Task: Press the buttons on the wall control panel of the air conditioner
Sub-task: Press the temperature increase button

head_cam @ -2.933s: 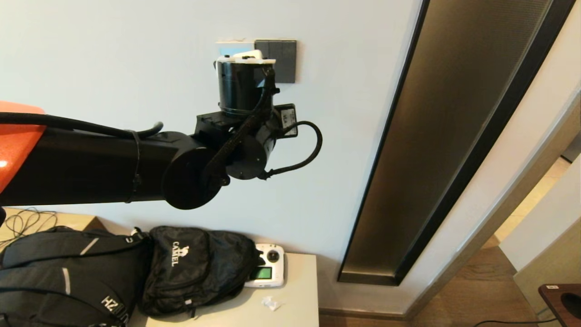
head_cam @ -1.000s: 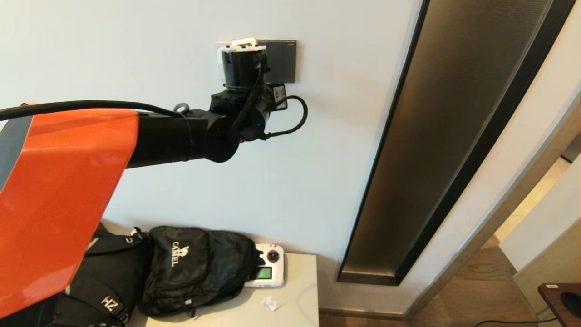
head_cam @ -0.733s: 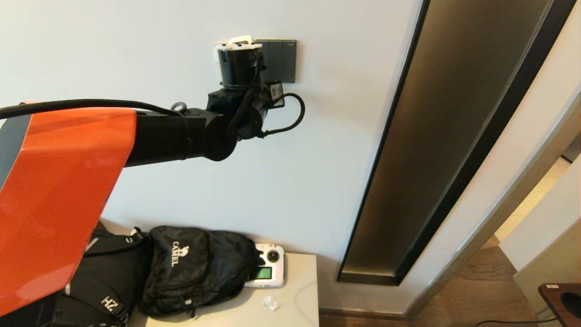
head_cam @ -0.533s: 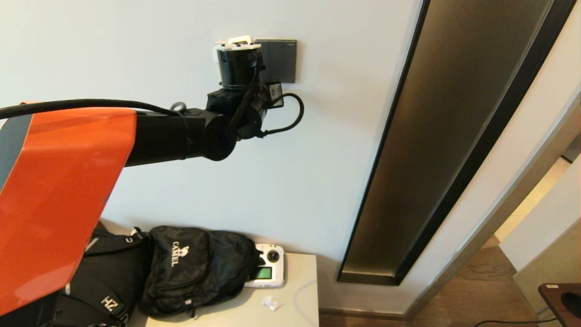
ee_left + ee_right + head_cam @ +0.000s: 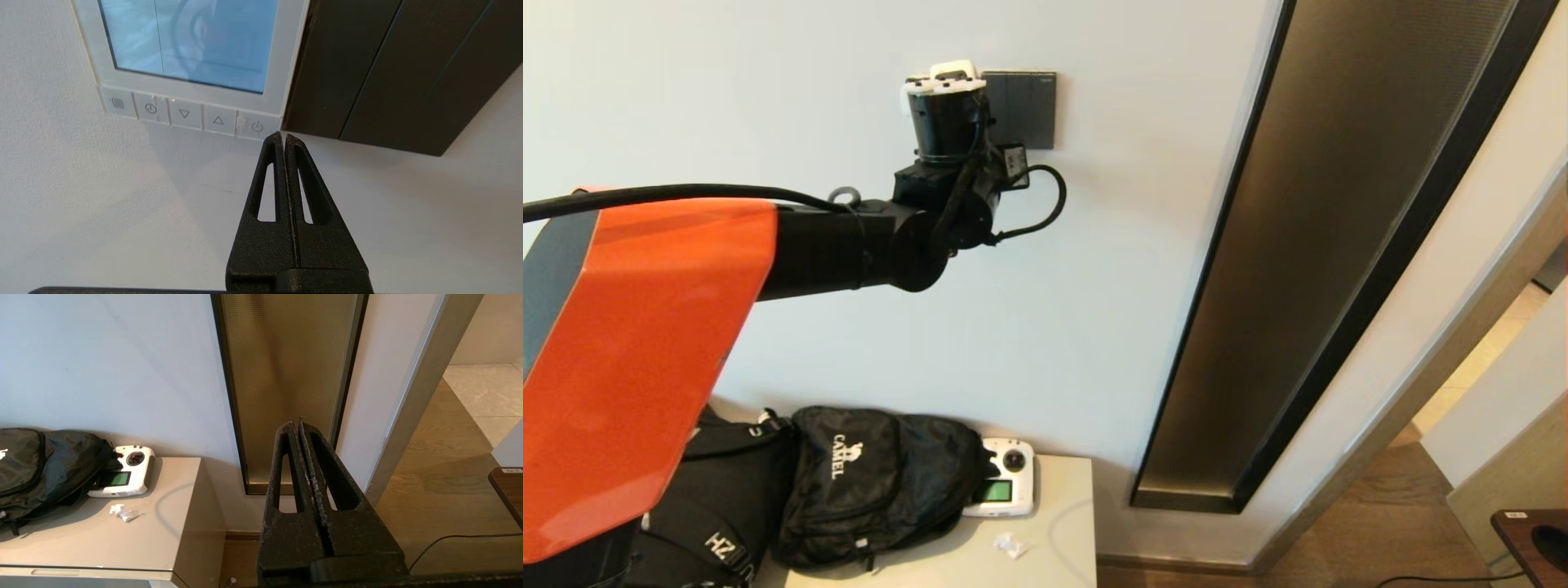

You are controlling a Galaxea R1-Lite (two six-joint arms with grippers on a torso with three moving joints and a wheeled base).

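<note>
The air conditioner's control panel (image 5: 286, 61) is white with a pale blue screen (image 5: 192, 41). Along one edge runs a row of buttons: menu, clock, down arrow, up arrow, and power (image 5: 257, 126). My left gripper (image 5: 284, 136) is shut and empty. Its tips sit at the wall just below the power button, by the corner where the panel meets the dark switch plate (image 5: 388, 73). In the head view my left wrist (image 5: 943, 114) is raised against the wall and hides most of the panel. My right gripper (image 5: 299, 424) is shut, empty and held low, facing the wall.
The dark switch plate (image 5: 1023, 106) adjoins the panel on the right. A tall dark-framed glass strip (image 5: 1307, 245) runs down the wall. Below, a low cabinet (image 5: 1062, 523) holds black backpacks (image 5: 874, 482), a white remote controller (image 5: 1005, 488) and a paper scrap (image 5: 1011, 545).
My left arm has reached out to the wall, and in the last second its wrist has shifted slightly left and up along the panel. The right arm has not moved.
</note>
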